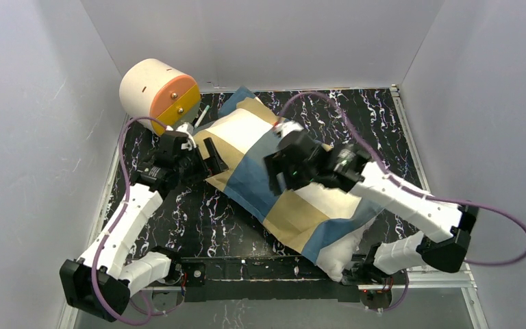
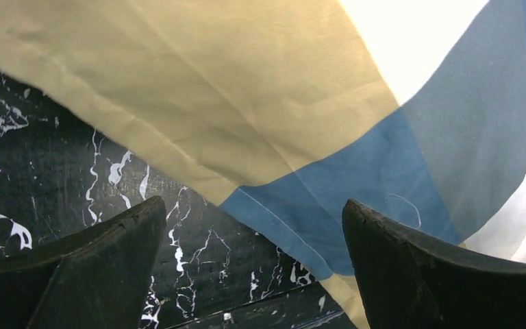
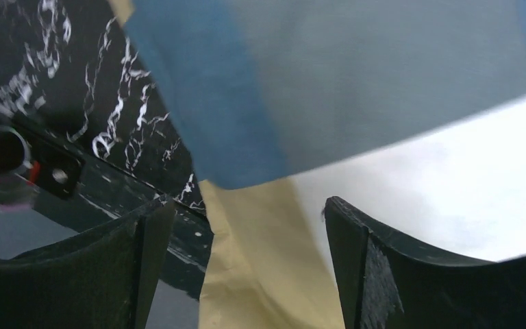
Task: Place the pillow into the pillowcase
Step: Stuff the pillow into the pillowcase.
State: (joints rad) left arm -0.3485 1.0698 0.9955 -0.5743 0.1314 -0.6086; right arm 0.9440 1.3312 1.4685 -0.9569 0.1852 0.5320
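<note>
Pillowcase [image 1: 281, 178]: lies slantwise across the desk [image 1: 198, 219]; blue, tan and cream blocks, plump with filling.
Pillow [image 1: 339, 257]: mostly inside the pillowcase; a white end bulges out of the pillowcase's near end.
Left end effector [image 2: 253, 212]: jaws apart, nothing between them; at the pillowcase's left edge, with tan and blue cloth and bare desk below.
Right end effector [image 3: 246, 209]: jaws apart, gripping nothing; above the pillowcase's middle.
Cylinder [image 1: 157, 92]: cream with an orange face, beyond the pillowcase's far-left corner, close behind the left end effector.
Cable [image 1: 315, 96]: purple, loops over the bare desk beyond the pillowcase.
In the way: right arm [image 1: 397, 195] reaches across the pillowcase's right side, hiding part of it from above.
</note>
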